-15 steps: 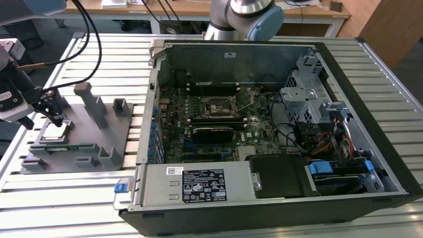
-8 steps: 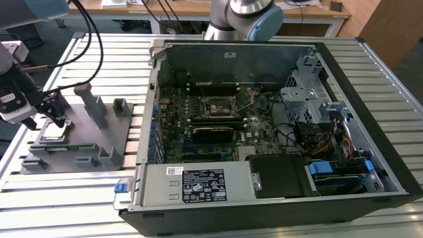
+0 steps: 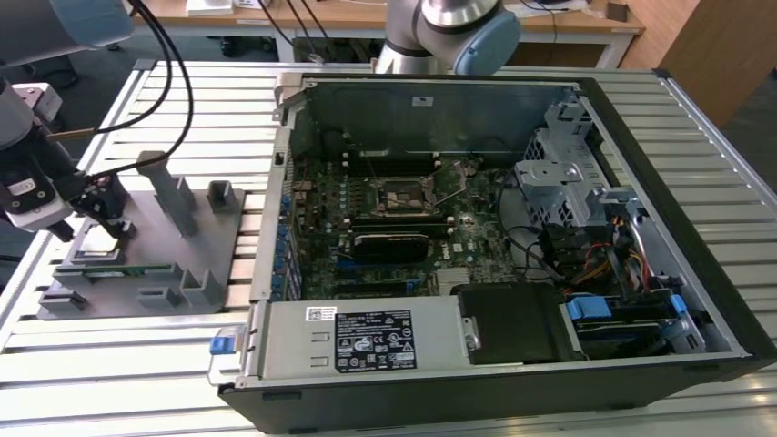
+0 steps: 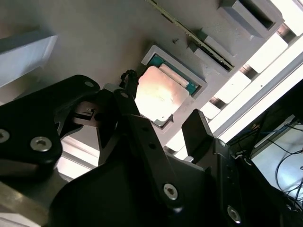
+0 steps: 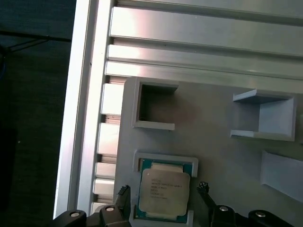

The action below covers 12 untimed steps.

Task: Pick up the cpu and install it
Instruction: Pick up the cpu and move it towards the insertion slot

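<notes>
Silver cpu [image 5: 163, 191] sits in a grey fixture [image 5: 222, 161] as the gripper [image 3: 107, 220], fingers wide astride it, should close centred and level.

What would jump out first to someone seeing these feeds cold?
The open computer case with its bare motherboard takes the middle of the exterior view. At that view's left the gripper hangs over a grey tray. In the first wrist view its open fingers straddle the cpu, which lies flat in a square pocket, untouched.
</notes>
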{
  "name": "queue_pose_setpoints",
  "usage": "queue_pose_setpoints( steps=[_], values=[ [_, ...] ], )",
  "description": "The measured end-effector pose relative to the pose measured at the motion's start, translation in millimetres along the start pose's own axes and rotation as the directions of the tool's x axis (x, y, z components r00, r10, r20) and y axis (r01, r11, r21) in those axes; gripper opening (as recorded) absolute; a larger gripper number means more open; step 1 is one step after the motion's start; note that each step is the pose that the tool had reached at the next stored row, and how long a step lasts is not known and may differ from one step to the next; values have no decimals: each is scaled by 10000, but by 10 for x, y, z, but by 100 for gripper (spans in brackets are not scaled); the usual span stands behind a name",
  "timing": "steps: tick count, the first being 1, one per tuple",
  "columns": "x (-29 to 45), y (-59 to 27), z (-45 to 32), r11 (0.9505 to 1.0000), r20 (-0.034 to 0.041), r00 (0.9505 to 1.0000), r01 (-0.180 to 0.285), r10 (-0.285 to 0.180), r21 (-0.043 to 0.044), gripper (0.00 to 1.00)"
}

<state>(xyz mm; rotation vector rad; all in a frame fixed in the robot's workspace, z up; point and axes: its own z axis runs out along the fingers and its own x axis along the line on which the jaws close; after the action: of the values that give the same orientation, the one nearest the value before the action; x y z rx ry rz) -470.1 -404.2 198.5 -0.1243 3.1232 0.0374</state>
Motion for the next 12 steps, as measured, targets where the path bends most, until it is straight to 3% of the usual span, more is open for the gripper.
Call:
queue_pose_setpoints(
  steps=[7, 12],
  values=[
    [7, 9, 65, 9993, -5, 9993, -368, 368, 13, 64],
    [9, 9, 116, 9993, -62, 9993, -381, 381, 16, 64]
  ],
)
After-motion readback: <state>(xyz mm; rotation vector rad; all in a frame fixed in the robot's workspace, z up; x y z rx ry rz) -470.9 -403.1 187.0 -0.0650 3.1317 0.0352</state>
